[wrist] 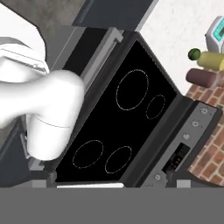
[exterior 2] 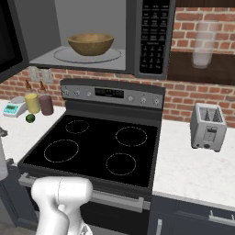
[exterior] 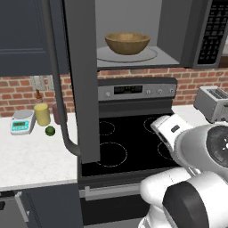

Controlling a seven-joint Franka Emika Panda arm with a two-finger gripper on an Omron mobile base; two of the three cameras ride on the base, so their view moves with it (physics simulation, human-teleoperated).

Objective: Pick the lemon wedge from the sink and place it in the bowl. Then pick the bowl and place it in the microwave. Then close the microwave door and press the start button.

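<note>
The bowl (exterior: pixel 127 43) is seen upright on the round glass turntable (exterior: pixel 147 55) inside the microwave (exterior 2: pixel 131 36), roughly centred in the light-grey cavity. Whether the lemon wedge lies inside the bowl cannot be told, since the rim hides the interior from both base views. The microwave door (exterior: pixel 82 80) stands swung wide open toward the left, presented nearly edge-on in the left base view, with its long curved bar handle (exterior: pixel 58 89) hanging in front of the left surface (exterior: pixel 31 156). The button panel (exterior 2: pixel 153 36) is seen on the microwave's right side.

Below the microwave a black glass cooktop (exterior 2: pixel 98 147) with four ring burners is set, backed by a silver control strip (exterior 2: pixel 114 94) and a brick wall.

On the left surface a small digital scale (exterior: pixel 22 122), a yellow cylinder (exterior: pixel 42 114), a maroon cylinder (exterior 2: pixel 46 104) and a round dark-green ball (exterior: pixel 50 130) are grouped near the wall (the ball lies just in front of the yellow cylinder). On the right surface (exterior 2: pixel 193 170) a silver toaster (exterior 2: pixel 209 127) stands, and above it a translucent cup (exterior 2: pixel 204 43) is placed on a dark shelf.

The claw's fingers are not shown clearly in any picture; it is taken to be spread fully open, with nothing held.
</note>
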